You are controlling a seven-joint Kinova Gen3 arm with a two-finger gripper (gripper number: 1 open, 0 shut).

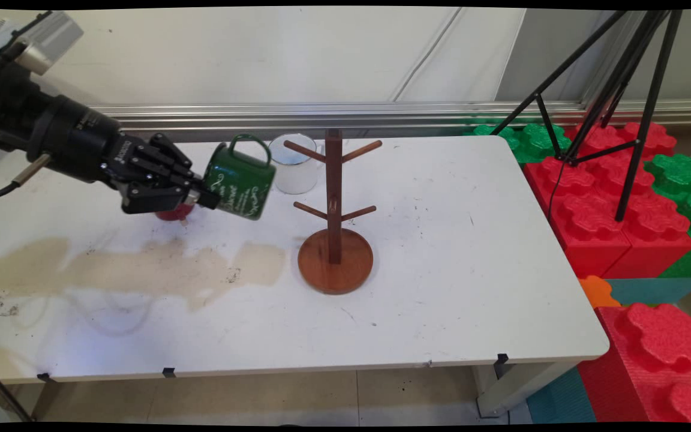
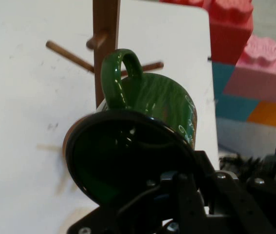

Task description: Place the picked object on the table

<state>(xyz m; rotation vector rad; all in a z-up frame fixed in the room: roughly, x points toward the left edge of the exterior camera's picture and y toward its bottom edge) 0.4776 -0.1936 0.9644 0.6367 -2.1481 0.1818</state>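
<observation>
Three mugs: one green mug (image 1: 241, 183) lifted off the surface (image 1: 441, 270); a white mug (image 1: 293, 163) standing behind it near the far edge; something red (image 1: 173, 212), mostly hidden under the hand, that I cannot identify for certain.
Hand: the hand (image 1: 206, 195) reaches in from the left, its fingers pinching the green mug at the rim — one finger inside the mouth, as the hand view shows.
Green mug's pose: tipped on its side, mouth toward the hand, base pointing right toward the rack, handle (image 2: 121, 78) uppermost.
Long axis: roughly level, running left to right, slightly downward to the right.
Wooden mug rack (image 1: 334, 210): upright on a round base, just to the right of the green mug and apart from it; upper pegs splay out near the top, lower pegs at mid-height.
Key relation: the rack lies straight ahead of the hand along the mug's axis — in the hand view the post (image 2: 105, 44) rises directly behind the handle loop, with a peg (image 2: 69, 56) sticking out to either side.
Beyond the surface: a black tripod (image 1: 615, 90) over red and green foam blocks (image 1: 609, 198) at right.
</observation>
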